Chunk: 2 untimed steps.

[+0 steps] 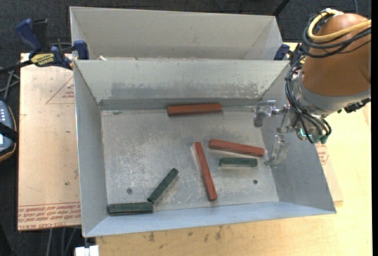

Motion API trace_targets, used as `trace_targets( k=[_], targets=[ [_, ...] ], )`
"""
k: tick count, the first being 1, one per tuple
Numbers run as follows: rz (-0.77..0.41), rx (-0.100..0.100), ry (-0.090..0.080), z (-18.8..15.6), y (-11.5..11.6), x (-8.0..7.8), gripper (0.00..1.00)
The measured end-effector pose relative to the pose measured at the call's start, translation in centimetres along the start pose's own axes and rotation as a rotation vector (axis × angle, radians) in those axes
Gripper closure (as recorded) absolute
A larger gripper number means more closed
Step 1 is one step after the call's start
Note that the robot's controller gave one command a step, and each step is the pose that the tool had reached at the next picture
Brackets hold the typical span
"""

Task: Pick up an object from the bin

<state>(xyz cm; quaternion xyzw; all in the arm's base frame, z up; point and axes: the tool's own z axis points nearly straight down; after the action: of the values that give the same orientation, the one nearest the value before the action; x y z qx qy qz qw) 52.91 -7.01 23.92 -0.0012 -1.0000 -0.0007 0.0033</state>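
My gripper [275, 153] hangs at the right side of the bin, close to the right wall and low over the floor. Just left of it lie a short dark green bar [238, 161] and, slightly farther back, a reddish-brown bar [236, 147] whose right end points at the gripper. A second reddish-brown bar [205, 170] lies at an angle left of the green one. I see nothing held in the gripper.
Another reddish-brown bar [195, 109] rests along the foot of the back wall. Two dark green bars [163, 184] [130, 208] lie near the front left corner. The arm with its orange cover and cables stands over the bin's right rim.
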Motion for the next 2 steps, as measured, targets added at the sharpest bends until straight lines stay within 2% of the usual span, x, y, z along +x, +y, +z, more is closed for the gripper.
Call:
trace_targets(
  k=[1, 2],
  targets=[
    [-0.002, 0.001, -0.008, -0.4, 0.0, -0.1, 0.00],
    [-0.013, 0.002, -0.019, 3.4, -1.2, -2.4, 0.00]
  ],
)
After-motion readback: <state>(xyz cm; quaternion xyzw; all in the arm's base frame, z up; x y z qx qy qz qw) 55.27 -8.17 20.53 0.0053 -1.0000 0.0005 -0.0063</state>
